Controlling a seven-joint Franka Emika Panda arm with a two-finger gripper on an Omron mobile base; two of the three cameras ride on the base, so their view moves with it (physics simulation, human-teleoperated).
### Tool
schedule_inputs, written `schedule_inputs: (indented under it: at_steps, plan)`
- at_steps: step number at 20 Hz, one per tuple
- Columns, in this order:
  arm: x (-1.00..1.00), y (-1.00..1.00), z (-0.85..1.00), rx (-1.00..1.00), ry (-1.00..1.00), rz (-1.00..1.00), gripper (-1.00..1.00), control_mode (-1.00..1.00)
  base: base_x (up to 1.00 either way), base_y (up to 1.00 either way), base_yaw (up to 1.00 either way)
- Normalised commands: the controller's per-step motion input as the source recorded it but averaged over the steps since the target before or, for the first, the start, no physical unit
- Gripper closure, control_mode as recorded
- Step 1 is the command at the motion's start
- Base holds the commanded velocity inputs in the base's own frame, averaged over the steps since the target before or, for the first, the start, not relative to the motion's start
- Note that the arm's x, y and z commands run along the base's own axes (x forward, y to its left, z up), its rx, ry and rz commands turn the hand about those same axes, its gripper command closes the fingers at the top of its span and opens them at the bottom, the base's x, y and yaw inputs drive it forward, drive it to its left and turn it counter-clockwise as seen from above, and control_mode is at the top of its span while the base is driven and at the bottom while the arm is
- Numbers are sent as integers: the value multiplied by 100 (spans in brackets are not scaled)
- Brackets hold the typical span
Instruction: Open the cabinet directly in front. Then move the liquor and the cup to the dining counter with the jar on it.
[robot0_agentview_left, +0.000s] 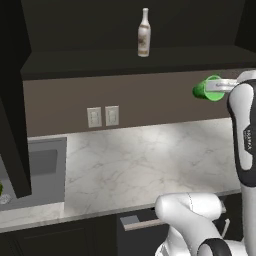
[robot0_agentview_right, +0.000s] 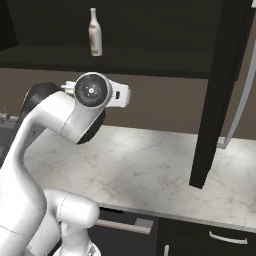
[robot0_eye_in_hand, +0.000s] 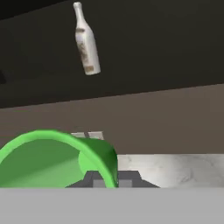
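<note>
The near-black cabinet (robot0_agentview_left: 125, 57) stands open, its left door (robot0_agentview_left: 12, 100) and right door (robot0_agentview_right: 220, 90) swung out. On its shelf the liquor (robot0_agentview_left: 144, 33) (robot0_agentview_right: 95, 33) (robot0_eye_in_hand: 85, 41), a slim pale bottle, stands upright. My gripper (robot0_agentview_left: 214, 87) (robot0_eye_in_hand: 110, 180) is below the shelf and right of the bottle, shut on the green cup (robot0_agentview_left: 205, 90) (robot0_eye_in_hand: 52, 157). The cup lies on its side in the grip, above the worktop. The dining counter and the jar are out of view.
A marble worktop (robot0_agentview_left: 140, 160) (robot0_agentview_right: 150, 165) runs under the cabinet, with a sink (robot0_agentview_left: 42, 165) at its left and two wall outlets (robot0_agentview_left: 102, 116) behind. A drawer (robot0_agentview_left: 140, 220) (robot0_agentview_right: 125, 225) below the worktop edge is shut. The right door hangs low over the worktop.
</note>
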Motion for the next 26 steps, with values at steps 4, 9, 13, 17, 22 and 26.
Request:
schedule_inputs:
  at_steps: [4,9,13,17,22,26]
  plan:
    - [-73,54,-48,-10,62,11,100,-100,0,0,0]
    - [0,6,-1,-1,6,3,100,-100,0,0,0]
    - [-2,1,-35,-4,15,0,100,-100,0,0,0]
    - [-1,0,-4,-1,-9,0,100,-100,0,0,0]
    - [0,0,0,0,-7,0,100,-100,0,0,0]
    - [-7,0,0,0,0,0,100,-100,0,0,0]
